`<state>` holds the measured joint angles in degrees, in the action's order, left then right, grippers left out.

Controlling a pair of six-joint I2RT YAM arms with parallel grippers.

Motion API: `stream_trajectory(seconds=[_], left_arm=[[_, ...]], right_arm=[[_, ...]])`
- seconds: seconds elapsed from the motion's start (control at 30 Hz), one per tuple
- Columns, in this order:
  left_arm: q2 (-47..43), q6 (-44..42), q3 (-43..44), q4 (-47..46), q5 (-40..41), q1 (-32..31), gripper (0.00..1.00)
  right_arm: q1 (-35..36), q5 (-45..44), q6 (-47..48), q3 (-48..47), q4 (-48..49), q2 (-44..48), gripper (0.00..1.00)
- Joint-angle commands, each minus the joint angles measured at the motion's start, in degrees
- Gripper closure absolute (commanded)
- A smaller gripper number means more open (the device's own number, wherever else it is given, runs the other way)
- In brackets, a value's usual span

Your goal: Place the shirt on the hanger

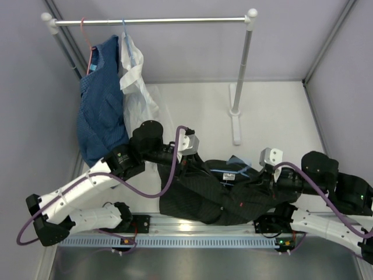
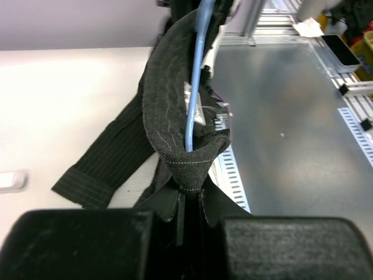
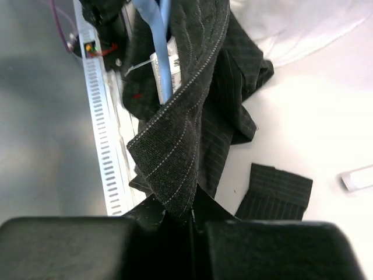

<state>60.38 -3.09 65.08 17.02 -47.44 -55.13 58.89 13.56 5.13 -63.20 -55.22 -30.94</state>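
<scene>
Shirt (image 1: 210, 198) held up between both grippers, hanger (image 1: 236, 166) in its folds.
The left gripper (image 2: 185, 204) and right gripper (image 3: 189, 216) each clamp tight on a pinch of shirt cloth near the front of the white table (image 1: 280, 111). Behind, a blue garment (image 1: 99, 111) and a white shirt (image 1: 137, 87) hang from a rail (image 1: 151, 21) between grey walls. The wrist and top views show the hanger wire running inside the cloth fold.

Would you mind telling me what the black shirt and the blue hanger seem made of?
The shirt looks like matte woven cloth, perhaps a cotton blend: fine pale pinstripes, a stitched hem, limp folds. The hanger is a thin rod with a smooth, glossy light-blue skin, likely coated wire, though plastic is possible.
</scene>
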Motion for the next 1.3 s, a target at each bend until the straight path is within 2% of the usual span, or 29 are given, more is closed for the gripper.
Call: stream_trajectory(seconds=[0.0,0.17,0.23,0.3,0.33,0.37,0.4,0.43,0.47,0.5,0.6,0.63,0.67,0.7,0.73,0.77,0.87,1.0,1.1,1.23,1.27], left_arm=[[-2.63,0.81,3.39,-2.95,-3.28,-0.24,1.00],[-2.64,0.81,3.12,-2.69,1.90,-0.15,1.00],[-2.20,1.07,3.12,-2.69,6.73,-0.24,0.98],[-1.67,1.33,3.30,-2.60,10.94,-0.24,0.79],[-1.49,1.42,3.56,-2.69,11.84,-0.24,0.52],[-1.32,1.51,4.09,-2.60,12.71,-0.15,0.36],[-1.23,1.77,4.35,-2.69,14.20,-0.15,0.26],[-1.23,1.69,4.70,-2.78,14.48,-0.24,0.20],[-1.23,1.77,5.40,-2.78,14.74,-0.15,0.08],[-1.40,2.04,5.84,-2.86,15.44,-0.24,0.02],[-2.89,2.83,6.72,-2.95,20.70,-0.24,0.02],[-3.77,3.09,6.73,-2.95,26.90,-0.24,0.02],[-4.65,4.75,6.64,-2.95,31.05,-0.15,0.02],[-6.75,5.46,6.38,-2.95,36.49,-0.24,0.02],[-7.98,7.03,6.29,-2.87,49.16,-0.24,0.02],[-8.95,7.74,6.38,-2.34,55.72,-0.24,0.02],[-12.12,9.77,8.30,2.48,72.86,-0.15,0.02],[-12.13,9.68,12.61,13.37,79.50,-0.15,0.02],[-12.92,10.38,12.44,20.06,83.19,-0.24,0.02],[-18.09,9.34,6.74,21.83,84.18,-0.24,0.02],[-19.41,8.98,5.42,21.92,84.00,-0.24,0.02]], right_arm=[[0.87,-5.73,-0.99,-0.26,9.07,3.50,0.99],[0.79,-8.72,-2.75,-3.94,11.71,7.20,1.00],[0.79,-10.48,-3.45,-5.61,11.63,8.17,1.00],[0.87,-10.84,-4.24,-6.67,11.45,8.53,1.00],[0.87,-11.01,-4.51,-7.02,11.28,8.44,1.00],[0.87,-11.01,-4.68,-7.29,11.02,8.26,1.00],[0.87,-11.62,-4.69,-7.46,10.75,7.65,1.00],[0.87,-12.15,-6.51,-7.73,10.23,7.30,1.00],[0.87,-13.37,-7.23,-7.90,9.87,6.86,1.00],[0.96,-13.47,-7.58,-8.08,9.87,6.07,1.00],[0.87,-19.43,-8.81,-8.60,9.78,5.10,1.00],[0.96,-21.89,-9.34,-8.87,9.78,4.92,1.00],[0.96,-28.18,-11.26,-9.13,9.70,4.66,1.00],[0.96,-31.28,-12.41,-10.00,9.52,4.05,1.00],[0.96,-34.27,-13.73,-10.62,9.08,3.52,1.00],[0.96,-39.00,-14.17,-11.32,7.60,1.78,1.00],[0.96,-43.68,-13.91,-15.63,3.74,-3.57,1.00],[0.87,-50.47,-13.04,-24.05,0.91,-12.53,1.00],[0.87,-53.46,-10.93,-29.24,0.91,-19.56,1.00],[-1.40,-50.14,-8.73,-35.93,2.65,-29.07,1.00],[-3.07,-45.69,-8.64,-37.33,3.27,-31.09,1.00]])
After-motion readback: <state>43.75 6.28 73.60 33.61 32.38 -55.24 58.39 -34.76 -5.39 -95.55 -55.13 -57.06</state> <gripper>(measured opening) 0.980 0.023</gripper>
